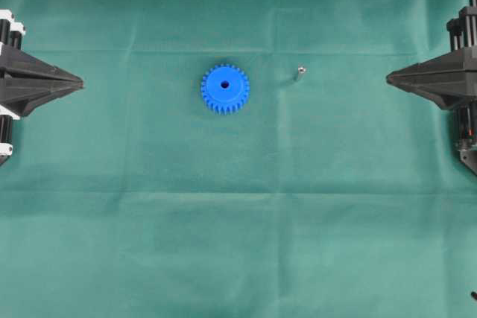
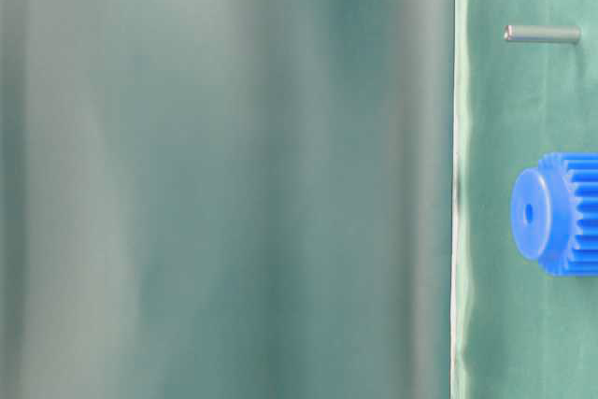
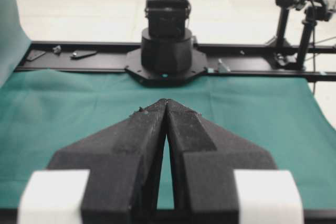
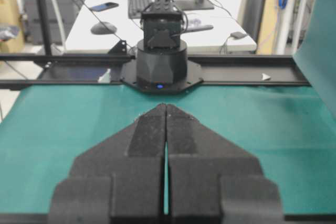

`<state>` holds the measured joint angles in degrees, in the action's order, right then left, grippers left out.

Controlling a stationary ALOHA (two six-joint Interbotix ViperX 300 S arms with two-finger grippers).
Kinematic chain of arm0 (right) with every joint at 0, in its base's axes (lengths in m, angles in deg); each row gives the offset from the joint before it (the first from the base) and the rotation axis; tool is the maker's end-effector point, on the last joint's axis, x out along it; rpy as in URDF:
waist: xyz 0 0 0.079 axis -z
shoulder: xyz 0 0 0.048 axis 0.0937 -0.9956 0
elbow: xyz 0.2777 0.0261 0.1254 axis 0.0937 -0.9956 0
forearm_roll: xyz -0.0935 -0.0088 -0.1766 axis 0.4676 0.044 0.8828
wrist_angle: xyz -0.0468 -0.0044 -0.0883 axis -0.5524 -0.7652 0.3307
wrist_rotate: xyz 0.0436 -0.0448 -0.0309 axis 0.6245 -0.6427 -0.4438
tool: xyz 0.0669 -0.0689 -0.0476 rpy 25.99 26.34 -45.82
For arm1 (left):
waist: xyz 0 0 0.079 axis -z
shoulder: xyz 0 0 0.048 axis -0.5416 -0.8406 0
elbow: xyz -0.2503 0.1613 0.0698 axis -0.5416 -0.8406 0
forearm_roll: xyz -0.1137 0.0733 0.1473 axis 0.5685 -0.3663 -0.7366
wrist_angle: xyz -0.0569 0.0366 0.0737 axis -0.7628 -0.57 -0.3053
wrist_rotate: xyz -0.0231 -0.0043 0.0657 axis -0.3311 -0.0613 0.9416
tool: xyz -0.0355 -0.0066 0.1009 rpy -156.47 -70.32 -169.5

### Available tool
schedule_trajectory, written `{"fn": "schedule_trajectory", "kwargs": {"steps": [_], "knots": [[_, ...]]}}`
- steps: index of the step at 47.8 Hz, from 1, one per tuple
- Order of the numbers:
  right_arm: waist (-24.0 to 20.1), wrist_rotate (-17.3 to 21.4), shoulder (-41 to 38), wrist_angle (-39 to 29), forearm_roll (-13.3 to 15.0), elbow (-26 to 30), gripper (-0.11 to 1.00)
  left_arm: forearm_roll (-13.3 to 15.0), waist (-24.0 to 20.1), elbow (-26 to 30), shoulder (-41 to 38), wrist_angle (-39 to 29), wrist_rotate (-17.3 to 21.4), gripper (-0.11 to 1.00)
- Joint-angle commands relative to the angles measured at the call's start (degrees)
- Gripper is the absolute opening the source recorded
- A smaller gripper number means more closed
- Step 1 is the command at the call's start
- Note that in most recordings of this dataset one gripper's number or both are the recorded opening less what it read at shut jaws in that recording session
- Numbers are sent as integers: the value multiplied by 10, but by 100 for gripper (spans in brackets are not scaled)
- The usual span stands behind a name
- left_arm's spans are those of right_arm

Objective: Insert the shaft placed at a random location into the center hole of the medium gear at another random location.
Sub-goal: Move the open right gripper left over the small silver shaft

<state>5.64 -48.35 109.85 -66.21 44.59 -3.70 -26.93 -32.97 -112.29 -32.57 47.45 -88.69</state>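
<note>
Blue gear (image 1: 225, 88) flat on green cloth (image 1: 238, 243), just above centre, hole (image 1: 225, 85) facing up. Pin (image 1: 299, 74) lies at gear's 2 o'clock, near, not touching. Left gripper (image 1: 80, 80) at 9 o'clock edge, tips together, empty. Right gripper (image 1: 388, 77) at 3 o'clock edge, tips together, empty.

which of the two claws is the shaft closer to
The right claw. The shaft lies just right of the blue gear, so the left claw is farther away, beyond the gear.
</note>
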Motion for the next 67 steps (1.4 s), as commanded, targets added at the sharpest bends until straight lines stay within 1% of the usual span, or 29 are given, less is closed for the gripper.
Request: {"fn": "schedule_trajectory", "kwargs": {"steps": [1,5,11,17,22,25,27,30,32,37,40,41,43,47,49,55,63,67], "knots": [[4,1,-10,5,4,6,1,-4,5,18,-7,-16,-5,0],[13,0,-20,-12,3,13,1,-4,5,18,-6,-23,-6,0],[33,0,-41,-15,3,16,1,-5,5,18,-4,-24,-6,0],[48,0,-69,-4,3,15,1,-5,5,18,-4,-27,-5,0],[60,1,-110,12,1,13,1,-6,4,18,-4,-27,-4,0],[64,1,-140,26,1,13,5,-6,4,17,-4,-28,-4,0],[69,1,-162,35,1,15,11,-5,4,17,-4,-29,-4,0],[73,1,-206,51,1,19,26,-6,4,17,-4,-31,-4,0],[78,0,-234,59,1,22,37,-5,4,16,-4,-32,-4,0],[94,-3,-310,87,1,32,71,-5,4,16,-5,-33,-4,0],[103,-5,-352,106,2,36,86,-6,4,16,-5,-32,-4,0],[106,-6,-366,114,1,38,89,-5,3,16,-6,-33,-3,0],[113,-7,-392,131,2,39,90,-6,4,15,-6,-32,-3,0],[123,-8,-440,163,0,41,84,-6,4,15,-8,-32,-3,0],[127,-8,-470,184,-2,44,84,-5,3,15,-8,-33,-3,0],[138,-8,-526,220,-11,46,84,-6,4,14,-9,-33,-3,0],[141,-8,-582,247,-22,51,84,-7,2,12,-10,-35,-2,0],[141,-8,-594,250,-28,51,84,-7,1,12,-10,-35,-2,0]]}}
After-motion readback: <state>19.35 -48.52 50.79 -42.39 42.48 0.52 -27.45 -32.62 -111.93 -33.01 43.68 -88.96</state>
